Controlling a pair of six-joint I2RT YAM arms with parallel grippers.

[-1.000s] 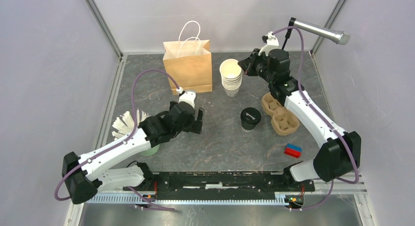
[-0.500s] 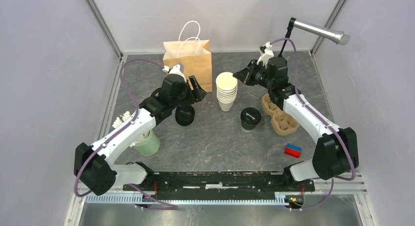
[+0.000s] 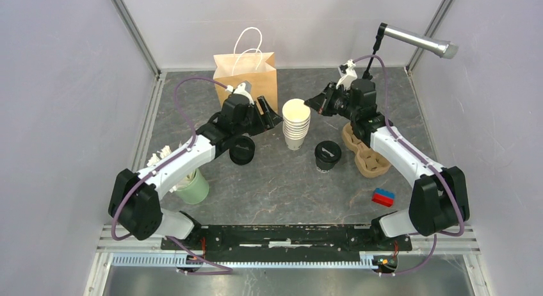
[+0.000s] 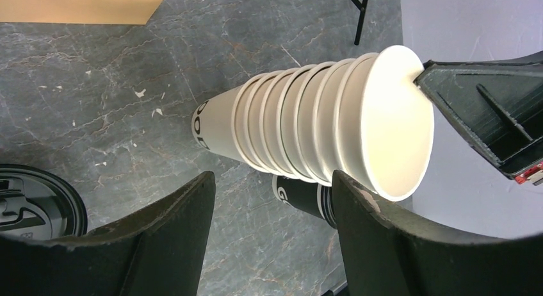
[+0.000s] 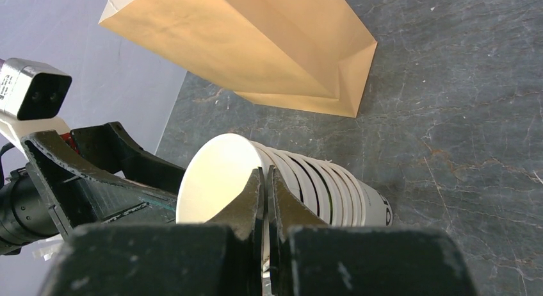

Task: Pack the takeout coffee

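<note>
- The left gripper (image 3: 270,113) is held with its fingers apart, just left of the stack of lidless cups (image 3: 296,126).
- The right gripper (image 3: 312,104) is clamped on the top cup's rim.
- The takeout coffee (image 3: 327,156) is set right of the stack and nearer, beside the cup carrier (image 3: 368,154).

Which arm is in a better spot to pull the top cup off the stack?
Right. The right gripper is shut on the rim of the top cup, so it looks ready to lift it. The left gripper is open just beside the stack, gripping nothing, and seems better placed to steady it.
</note>
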